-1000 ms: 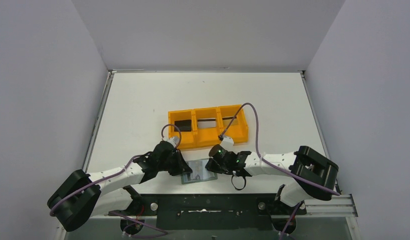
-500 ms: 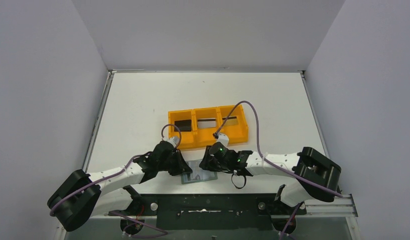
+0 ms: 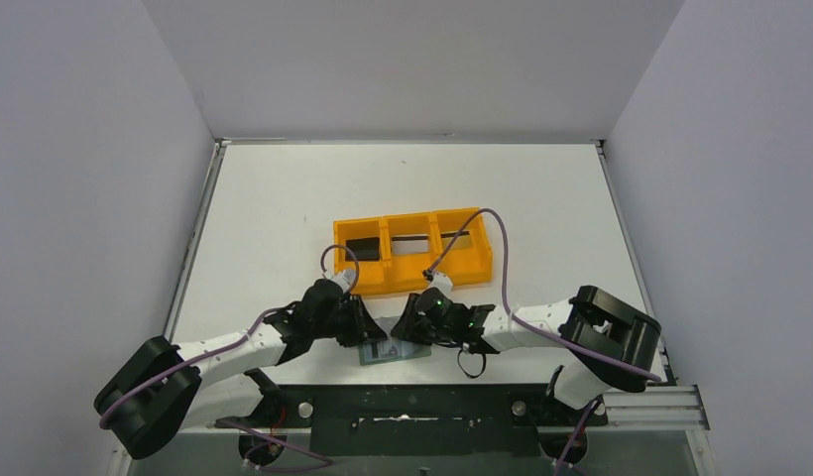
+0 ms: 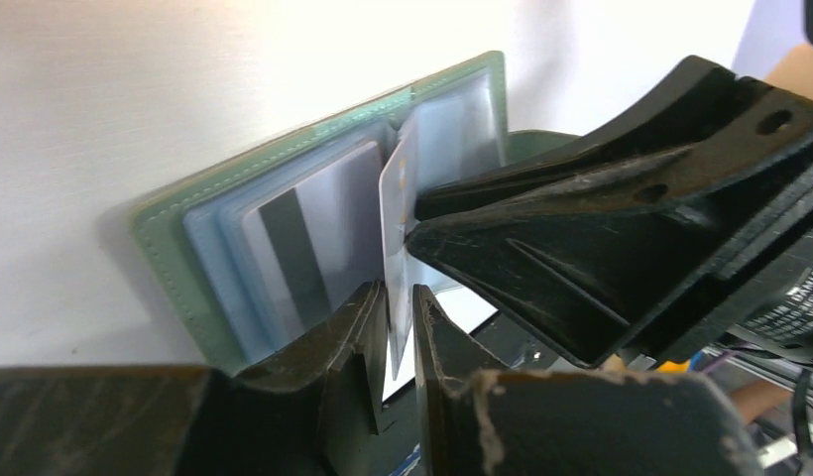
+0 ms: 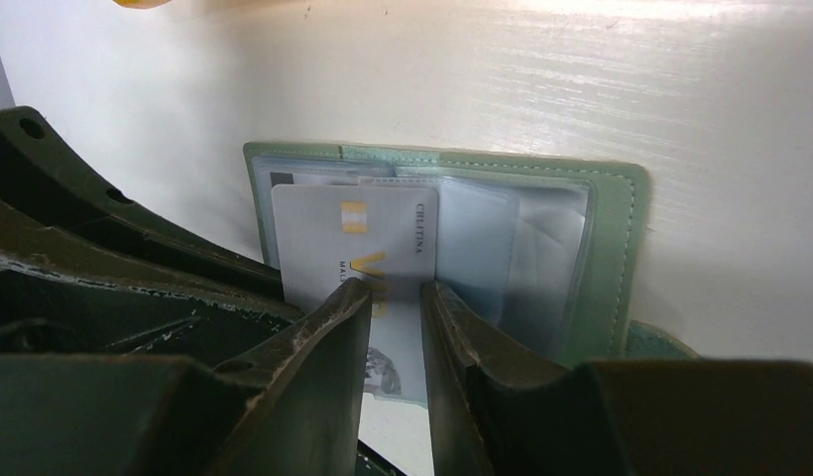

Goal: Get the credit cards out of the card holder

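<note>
Three plain grey walls (image 3: 85, 149) enclose one matte white table (image 3: 284, 198). Mid-table we list an orange plastic three-compartment tray (image 3: 412, 263), with one dark and two pale, dark-striped flat shapes in its bays, too small to name. At the near edge lies the grey-green folding card holder (image 3: 395, 350), open with its blue pockets up. The left gripper (image 4: 398, 297) has its fingers a slit apart around a silvery grey credit card (image 4: 395, 178) standing on edge; whether it is clamped we cannot tell. The right gripper (image 5: 396, 293) is parted, its tips against that card. We judge extraction midway: a striped card (image 4: 303, 228) is still pocketed.

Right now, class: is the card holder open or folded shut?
Open: the card holder lies spread, pale blue pockets and a card showing.
</note>
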Robot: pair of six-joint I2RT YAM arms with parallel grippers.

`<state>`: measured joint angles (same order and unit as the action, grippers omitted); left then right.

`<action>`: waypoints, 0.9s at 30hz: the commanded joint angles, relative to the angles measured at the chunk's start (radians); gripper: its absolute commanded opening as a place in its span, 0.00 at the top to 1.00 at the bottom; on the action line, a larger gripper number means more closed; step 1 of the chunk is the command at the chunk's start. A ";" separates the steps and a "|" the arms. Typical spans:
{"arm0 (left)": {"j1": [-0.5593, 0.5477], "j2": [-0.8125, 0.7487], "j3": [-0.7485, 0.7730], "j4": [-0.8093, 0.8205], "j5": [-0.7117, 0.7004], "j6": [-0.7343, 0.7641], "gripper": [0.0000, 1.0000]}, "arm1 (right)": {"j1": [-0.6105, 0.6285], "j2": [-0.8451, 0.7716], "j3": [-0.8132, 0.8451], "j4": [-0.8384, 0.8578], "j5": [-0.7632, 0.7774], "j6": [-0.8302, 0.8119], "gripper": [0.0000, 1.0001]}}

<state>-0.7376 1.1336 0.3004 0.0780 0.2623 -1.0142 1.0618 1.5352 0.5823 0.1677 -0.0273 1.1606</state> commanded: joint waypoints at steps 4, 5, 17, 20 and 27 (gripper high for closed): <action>0.006 0.019 -0.013 0.143 0.043 -0.050 0.86 | 0.007 0.025 -0.030 -0.053 0.001 0.035 0.74; 0.006 0.018 -0.008 0.123 0.032 -0.042 0.88 | 0.009 0.022 -0.029 -0.063 0.006 0.037 0.74; 0.018 -0.147 0.122 -0.240 -0.150 0.059 1.00 | 0.021 -0.041 0.077 -0.404 0.216 0.054 0.76; 0.021 -0.176 0.147 -0.275 -0.163 0.068 1.00 | 0.022 -0.063 0.097 -0.432 0.244 0.040 0.76; 0.024 -0.193 0.202 -0.350 -0.187 0.101 1.00 | 0.030 -0.136 0.151 -0.444 0.252 -0.024 0.75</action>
<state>-0.7189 0.9627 0.4374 -0.2222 0.1093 -0.9535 1.0817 1.4666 0.6827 -0.2234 0.1650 1.1973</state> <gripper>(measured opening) 0.010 0.245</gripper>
